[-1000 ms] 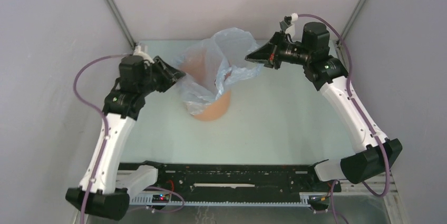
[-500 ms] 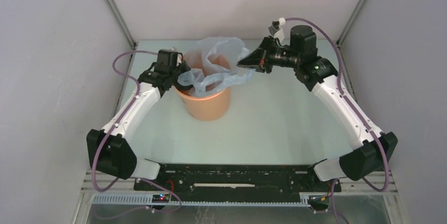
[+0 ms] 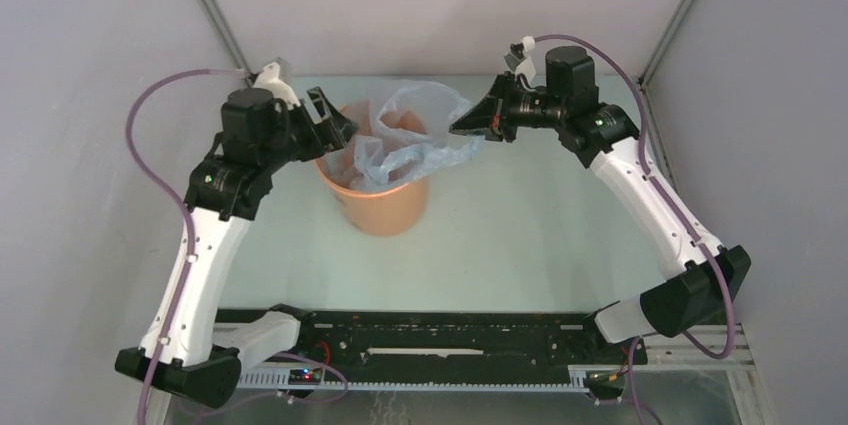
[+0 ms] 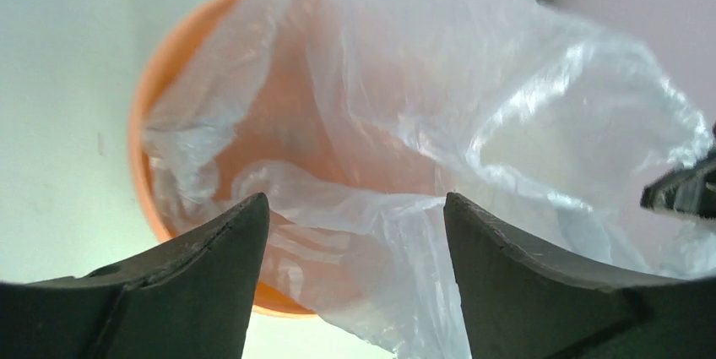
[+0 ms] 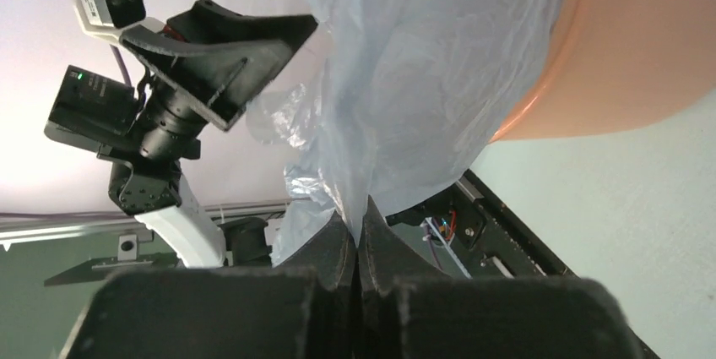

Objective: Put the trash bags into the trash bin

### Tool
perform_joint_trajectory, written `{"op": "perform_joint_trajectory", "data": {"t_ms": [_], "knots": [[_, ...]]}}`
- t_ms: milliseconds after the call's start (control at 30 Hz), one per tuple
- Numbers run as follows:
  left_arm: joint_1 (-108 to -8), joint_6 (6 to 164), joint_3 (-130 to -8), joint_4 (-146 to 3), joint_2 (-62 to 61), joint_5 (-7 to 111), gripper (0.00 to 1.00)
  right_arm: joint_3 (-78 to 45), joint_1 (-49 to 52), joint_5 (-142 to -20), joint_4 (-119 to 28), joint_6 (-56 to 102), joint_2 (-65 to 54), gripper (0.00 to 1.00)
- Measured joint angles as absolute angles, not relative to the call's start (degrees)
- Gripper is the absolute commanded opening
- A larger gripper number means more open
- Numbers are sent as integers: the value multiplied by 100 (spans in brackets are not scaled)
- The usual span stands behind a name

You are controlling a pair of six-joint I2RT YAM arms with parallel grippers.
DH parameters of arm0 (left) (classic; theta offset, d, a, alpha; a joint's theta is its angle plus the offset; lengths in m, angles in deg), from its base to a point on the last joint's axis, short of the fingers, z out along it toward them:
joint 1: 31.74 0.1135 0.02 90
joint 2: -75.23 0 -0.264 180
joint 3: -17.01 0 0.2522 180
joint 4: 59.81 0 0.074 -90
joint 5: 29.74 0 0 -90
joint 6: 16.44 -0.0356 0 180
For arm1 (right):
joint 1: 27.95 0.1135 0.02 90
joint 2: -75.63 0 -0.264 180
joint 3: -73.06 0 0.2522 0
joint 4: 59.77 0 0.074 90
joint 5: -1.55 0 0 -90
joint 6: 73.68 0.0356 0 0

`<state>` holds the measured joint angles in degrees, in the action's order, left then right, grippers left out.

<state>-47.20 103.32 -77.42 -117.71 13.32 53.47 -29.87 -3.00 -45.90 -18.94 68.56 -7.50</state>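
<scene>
The orange trash bin (image 3: 385,207) stands upright at the table's middle back. The pale translucent trash bag (image 3: 410,135) hangs partly inside it, and its upper part bulges over the rim toward the right. My right gripper (image 3: 462,123) is shut on the bag's right edge, above and to the right of the bin. In the right wrist view the film is pinched between the closed jaws (image 5: 359,217), beside the bin (image 5: 629,63). My left gripper (image 3: 338,125) is open at the bin's left rim. In the left wrist view (image 4: 355,207) it holds nothing, and the bag (image 4: 473,97) lies in front of it over the bin (image 4: 139,122).
Grey walls enclose the table on the left, back and right. A black rail (image 3: 450,335) with wiring runs along the near edge between the arm bases. My left gripper also shows in the right wrist view (image 5: 228,55), close to the bag's far side.
The bag has sunk lower, with more of it inside the bin. My left arm rose slightly at the bin's left rim and its jaws now stand open. My right gripper moved slightly left and down.
</scene>
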Motion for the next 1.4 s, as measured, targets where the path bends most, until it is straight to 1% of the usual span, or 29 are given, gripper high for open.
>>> {"op": "perform_joint_trajectory", "data": {"t_ms": [67,133,167,233,267,367,433,567,633,667,733,800,867,900,967,1033,1167,1300,1400], "knots": [[-4591,10306,-7884,-11766,1382,5559,89,-3066,-377,-4494,-1745,6800,-726,0],[-4405,10330,-7914,-11677,1386,5718,91,-3230,-451,-4381,-1599,6738,-724,0],[-4337,10349,-7914,-11609,1358,5716,89,-3291,-471,-4335,-1559,6710,-722,0],[-4248,10365,-7976,-11384,1146,5644,82,-3387,-475,-4282,-1503,6658,-709,0],[-4241,10376,-8080,-11275,962,5548,81,-3409,-462,-4256,-1487,6649,-709,0],[-4272,10470,-8548,-10859,175,5242,84,-3415,-414,-4204,-1450,6629,-709,0],[-4289,10555,-8708,-10599,-323,5015,83,-3420,-414,-4197,-1393,6629,-709,0],[-4438,10734,-8784,-10409,-1182,4645,75,-3483,-414,-4193,-1358,6629,-717,0],[-4624,10806,-8745,-10411,-1460,4582,67,-3533,-416,-4193,-1363,6627,-720,0],[-4722,10830,-8706,-10413,-1516,4547,65,-3549,-420,-4193,-1363,6627,-720,0],[-5019,10878,-8452,-10326,-1490,4516,64,-3575,-425,-4193,-1367,6627,-722,0],[-5286,10924,-8091,-10204,-1320,4525,59,-3575,-427,-4193,-1369,6625,-722,0],[-5450,10972,-7635,-10164,-1033,4608,58,-3575,-429,-4195,-1367,6623,-722,0],[-5452,10979,-7447,-10221,-880,4672,62,-3575,-431,-4195,-1369,6618,-722,0],[-5297,10970,-7243,-10376,-646,4768,76,-3558,-431,-4195,-1398,6583,-722,0],[-4967,10946,-7158,-10595,-441,4855,88,-3496,-422,-4199,-1404,6509,-722,0],[-4460,10813,-7239,-11058,-13,4962,99,-3411,-333,-4239,-1367,6266,-794,0],[-4436,10769,-8006,-11696,409,5100,100,-3400,-175,-4295,-1358,6135,-934,0],[-4447,10782,-8535,-11891,908,5415,98,-3396,-112,-4295,-1361,6124,-988,0]]}}
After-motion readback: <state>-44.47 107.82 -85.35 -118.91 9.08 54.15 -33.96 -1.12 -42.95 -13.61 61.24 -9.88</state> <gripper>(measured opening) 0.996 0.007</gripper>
